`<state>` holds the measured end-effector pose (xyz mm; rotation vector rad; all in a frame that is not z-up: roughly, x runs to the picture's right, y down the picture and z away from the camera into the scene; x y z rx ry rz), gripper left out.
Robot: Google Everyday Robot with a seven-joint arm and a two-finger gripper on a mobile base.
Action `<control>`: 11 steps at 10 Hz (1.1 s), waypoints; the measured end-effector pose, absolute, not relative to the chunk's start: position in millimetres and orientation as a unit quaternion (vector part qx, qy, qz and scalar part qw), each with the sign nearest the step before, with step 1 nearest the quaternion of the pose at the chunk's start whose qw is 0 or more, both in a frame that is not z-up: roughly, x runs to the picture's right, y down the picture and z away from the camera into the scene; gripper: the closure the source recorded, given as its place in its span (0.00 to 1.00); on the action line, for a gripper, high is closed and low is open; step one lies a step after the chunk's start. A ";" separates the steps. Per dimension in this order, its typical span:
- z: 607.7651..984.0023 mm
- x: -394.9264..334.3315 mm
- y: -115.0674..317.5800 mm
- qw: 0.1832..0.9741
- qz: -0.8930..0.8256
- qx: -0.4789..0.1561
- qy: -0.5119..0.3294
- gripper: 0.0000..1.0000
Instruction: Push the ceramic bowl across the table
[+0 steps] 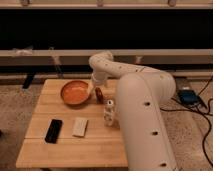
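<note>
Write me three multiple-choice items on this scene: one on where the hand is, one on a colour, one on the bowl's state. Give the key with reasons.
1. Where over the table is the hand?
A. at the rim of the bowl, by the red bottle
B. at the near edge
C. at a far corner

2. What colour is the bowl?
A. blue
B. orange
C. white

3. How is the bowl?
A. overturned
B. lifted
C. upright on the table

Key:
1 A: the arm ends at the bowl's rim, beside the bottle.
2 B: its inside shows orange.
3 C: its open side faces up and it rests on the planks.
</note>
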<state>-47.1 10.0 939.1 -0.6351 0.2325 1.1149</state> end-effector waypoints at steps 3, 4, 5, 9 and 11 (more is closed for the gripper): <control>939.1 -47.1 10.0 0.795 0.519 -0.296 0.108 0.20; 939.1 -47.2 10.0 0.795 0.519 -0.296 0.108 0.20; 939.1 -47.2 10.0 0.795 0.519 -0.296 0.108 0.20; 925.1 -71.0 -0.2 0.818 0.492 -0.286 0.084 0.20; 918.5 -109.7 -3.9 0.834 0.466 -0.288 0.067 0.20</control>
